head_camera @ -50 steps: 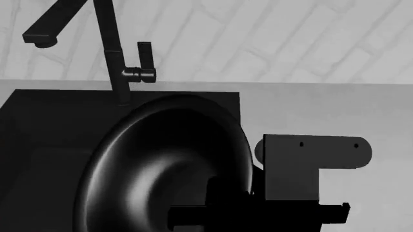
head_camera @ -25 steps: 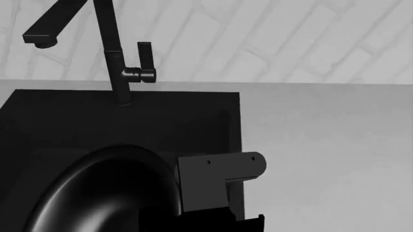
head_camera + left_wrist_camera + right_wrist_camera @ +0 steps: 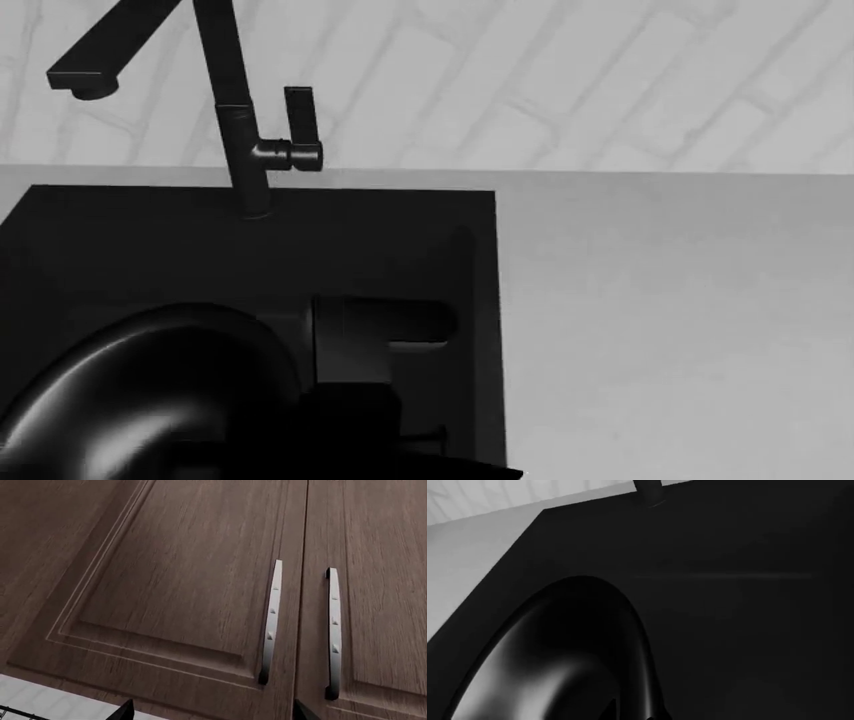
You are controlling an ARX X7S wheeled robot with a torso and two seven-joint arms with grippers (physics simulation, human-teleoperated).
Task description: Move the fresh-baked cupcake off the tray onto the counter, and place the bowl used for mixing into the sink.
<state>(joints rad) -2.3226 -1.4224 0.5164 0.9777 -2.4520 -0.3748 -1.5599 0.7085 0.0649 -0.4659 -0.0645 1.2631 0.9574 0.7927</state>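
One bowl (image 3: 134,400) – tilted inside sink (image 3: 387,250) | right hand's grip apparently hidden

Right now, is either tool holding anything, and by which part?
The right tool appears to hold the bowl by its rim, over the sink; the contact itself is hidden. The left tool holds nothing visible.

The white counter (image 3: 667,300) carried a matte black sink (image 3: 387,240) set into it, with a tall black faucet (image 3: 234,130) rising at the sink's back edge. The dark metal bowl (image 3: 134,400) sat tilted inside the basin.
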